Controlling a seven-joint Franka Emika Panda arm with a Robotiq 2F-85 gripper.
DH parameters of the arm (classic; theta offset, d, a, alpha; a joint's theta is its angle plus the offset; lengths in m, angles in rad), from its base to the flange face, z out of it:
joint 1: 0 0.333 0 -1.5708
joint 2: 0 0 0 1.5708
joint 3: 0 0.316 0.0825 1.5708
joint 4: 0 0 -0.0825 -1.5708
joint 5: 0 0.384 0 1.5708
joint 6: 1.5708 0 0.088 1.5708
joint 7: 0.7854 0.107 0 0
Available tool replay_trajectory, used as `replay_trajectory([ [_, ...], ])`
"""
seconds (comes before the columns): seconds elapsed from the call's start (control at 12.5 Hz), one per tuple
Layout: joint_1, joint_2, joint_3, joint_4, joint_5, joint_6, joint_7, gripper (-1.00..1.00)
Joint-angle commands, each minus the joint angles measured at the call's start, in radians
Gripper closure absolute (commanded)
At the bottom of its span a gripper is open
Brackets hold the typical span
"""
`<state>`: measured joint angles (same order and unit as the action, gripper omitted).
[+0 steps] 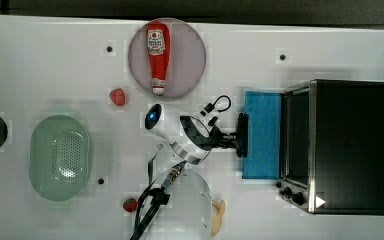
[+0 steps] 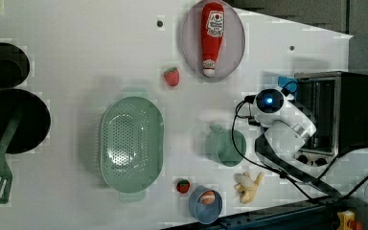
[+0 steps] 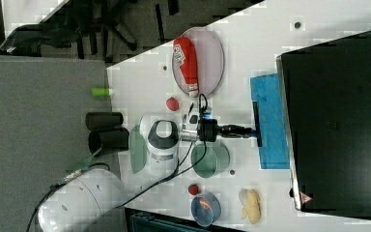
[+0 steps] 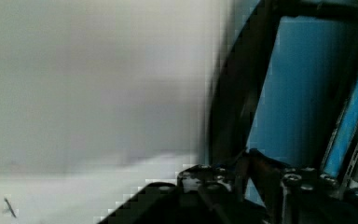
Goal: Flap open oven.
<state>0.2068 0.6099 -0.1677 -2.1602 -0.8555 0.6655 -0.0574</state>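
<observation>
The oven (image 1: 347, 145) stands at the top view's right end of the table (image 1: 55, 55), its blue glass door flap (image 1: 262, 135) already swung down flat in front of the open cavity. The dark handle bar (image 1: 242, 135) runs along the flap's far edge, away from the oven. The end effector (image 1: 234, 140) reaches at a downward slant toward that bar with its fingers nearly together, and in the right view they appear to pinch the bar at its middle — a narrow grip rather than a spread one.

As a judgement, the oven body is heavy and stiff and should stay put on the table, while the flap is the light, hinged part; its glass is fragile and smooth, so the pane is no place to push. The handle bar is rigid and thin enough to clamp, and its middle is the sensible hold, since a pull near one end would twist the flap on its hinge.

Some things stay unclear. In the wrist view the bar and blue pane are smeared, and the finger pads are hard to separate from the bar, so contact cannot be confirmed there. The hinge line is hidden under the oven's front frame, and the small knobs (image 1: 292, 192) beside the cavity are too small to read. In the left view the arm's white body covers most of the flap — the grip itself is not visible there.
</observation>
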Motion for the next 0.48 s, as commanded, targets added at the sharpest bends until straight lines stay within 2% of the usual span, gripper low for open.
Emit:
replay_trajectory([
  [0.08, -0.009, -0.091, -0.011, 0.037, 0.067, 0.036, 0.073, 0.65],
  [0.32, -0.018, -0.177, -0.01, 0.035, 0.301, 0.113, 0.058, 0.65],
  [0.48, -0.021, -0.252, -0.012, 0.037, 0.499, 0.119, 0.058, 0.65],
])
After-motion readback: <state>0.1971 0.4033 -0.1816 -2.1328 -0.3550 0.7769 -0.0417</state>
